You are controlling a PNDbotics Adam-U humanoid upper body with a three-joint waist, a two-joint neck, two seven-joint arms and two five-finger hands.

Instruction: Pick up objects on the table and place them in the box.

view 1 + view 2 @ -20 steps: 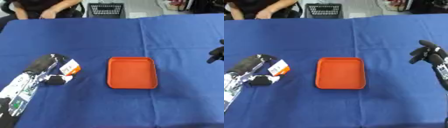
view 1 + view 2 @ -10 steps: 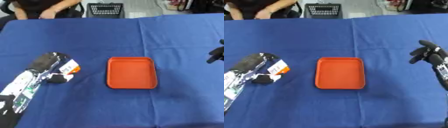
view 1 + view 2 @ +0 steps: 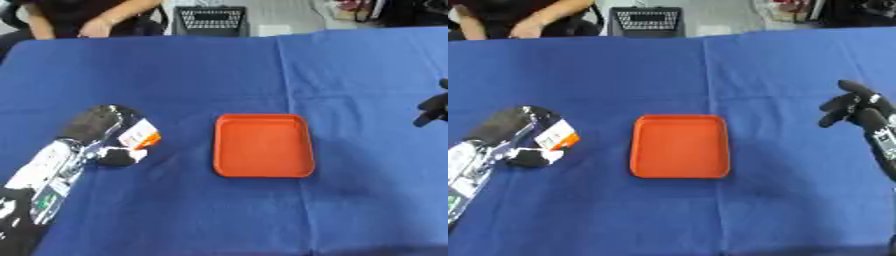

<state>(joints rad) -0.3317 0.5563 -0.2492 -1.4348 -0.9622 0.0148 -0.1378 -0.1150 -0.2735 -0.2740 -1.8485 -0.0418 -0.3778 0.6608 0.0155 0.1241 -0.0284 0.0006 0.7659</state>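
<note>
The left hand is seen near the left edge of the tabletop; its silver and black arm comes in from the lower left corner; the fingers are curled around a small white and orange packet, which rests on the blue cloth; a dark rounded part of the hand lies just below the packet, and it cannot be told whether it touches the cloth. The right hand is seen near the right edge of the tabletop, well apart from everything else; its black fingers are bent downward and nothing is held in them; in the left eye view only its fingertips are shown at the picture's border. An orange tray with a low rim is placed flat near the middle of the tabletop, between the two hands; nothing is seen inside it; the packet is outside the tray, on its left side and clearly apart from its rim. The whole tabletop is covered with a blue cloth, on which some soft folds are visible.
</note>
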